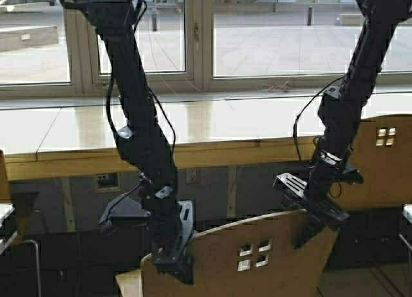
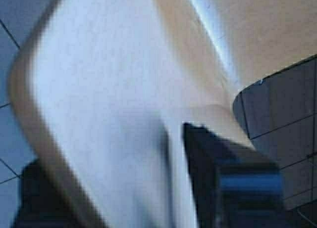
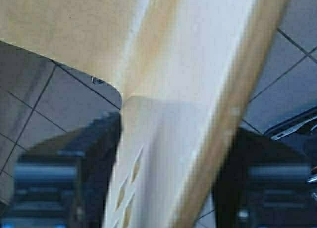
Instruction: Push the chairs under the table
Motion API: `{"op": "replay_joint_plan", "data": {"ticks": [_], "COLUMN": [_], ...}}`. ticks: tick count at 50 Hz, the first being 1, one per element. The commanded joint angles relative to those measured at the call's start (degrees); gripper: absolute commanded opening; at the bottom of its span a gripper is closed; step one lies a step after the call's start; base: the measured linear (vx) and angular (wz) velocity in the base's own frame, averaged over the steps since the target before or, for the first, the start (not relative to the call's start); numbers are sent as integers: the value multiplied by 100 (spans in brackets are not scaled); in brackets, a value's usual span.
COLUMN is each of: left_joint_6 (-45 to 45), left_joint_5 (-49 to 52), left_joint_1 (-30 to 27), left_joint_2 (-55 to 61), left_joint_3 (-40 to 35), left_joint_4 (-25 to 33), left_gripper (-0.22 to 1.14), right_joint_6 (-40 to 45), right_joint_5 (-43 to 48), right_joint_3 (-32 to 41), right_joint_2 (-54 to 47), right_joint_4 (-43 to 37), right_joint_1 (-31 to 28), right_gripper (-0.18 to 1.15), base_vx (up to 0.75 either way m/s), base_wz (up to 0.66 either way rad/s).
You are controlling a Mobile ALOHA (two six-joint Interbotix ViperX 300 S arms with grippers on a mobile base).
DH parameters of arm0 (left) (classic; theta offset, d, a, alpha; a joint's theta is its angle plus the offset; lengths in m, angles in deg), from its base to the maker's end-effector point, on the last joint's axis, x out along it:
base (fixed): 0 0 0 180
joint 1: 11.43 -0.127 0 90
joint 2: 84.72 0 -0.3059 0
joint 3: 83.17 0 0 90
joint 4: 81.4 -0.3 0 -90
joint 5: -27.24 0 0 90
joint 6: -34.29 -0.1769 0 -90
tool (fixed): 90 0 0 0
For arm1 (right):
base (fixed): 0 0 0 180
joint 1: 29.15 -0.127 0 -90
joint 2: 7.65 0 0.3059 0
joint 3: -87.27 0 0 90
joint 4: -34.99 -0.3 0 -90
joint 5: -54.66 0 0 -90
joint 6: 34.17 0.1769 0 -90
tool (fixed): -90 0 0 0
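Note:
A light tan plywood chair (image 1: 257, 265) with a four-square cutout stands low in the high view, in front of the table (image 1: 212, 123). My left gripper (image 1: 172, 261) is open around the left edge of its backrest and my right gripper (image 1: 317, 221) is open around the upper right corner. The left wrist view has the backrest (image 2: 109, 114) filling the gap of the left gripper (image 2: 114, 154), with one finger (image 2: 213, 168) against it. The right wrist view has the backrest (image 3: 183, 139) between the right gripper's open fingers (image 3: 94, 154). A second chair (image 1: 380, 162) stands against the table on the right.
Large windows run behind the long table. Wall sockets (image 1: 107, 180) sit below the tabletop. A tan sliver of another chair (image 1: 3, 178) shows at the left border. Dark floor tiles (image 3: 49, 104) lie under the seat.

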Motion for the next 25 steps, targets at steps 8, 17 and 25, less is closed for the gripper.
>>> {"op": "replay_joint_plan", "data": {"ticks": [8,17,25], "left_joint_6": [44,105,62], "left_joint_5": [-167,-396,-396], "left_joint_1": [-79,-211,-519], "left_joint_2": [-149,-185,-229], "left_joint_3": [-79,0,79], "left_joint_4": [18,35,26], "left_gripper": [-4,4,3], "right_joint_6": [-18,-70,-70], "right_joint_5": [-114,-141,-246], "right_joint_3": [193,352,554], "right_joint_2": [79,18,-53], "right_joint_4": [26,26,18], "right_joint_1": [-18,-88,-264], "right_gripper": [-7,6,4], "base_vx": [4,3,6], "base_wz": [3,2,0]}}
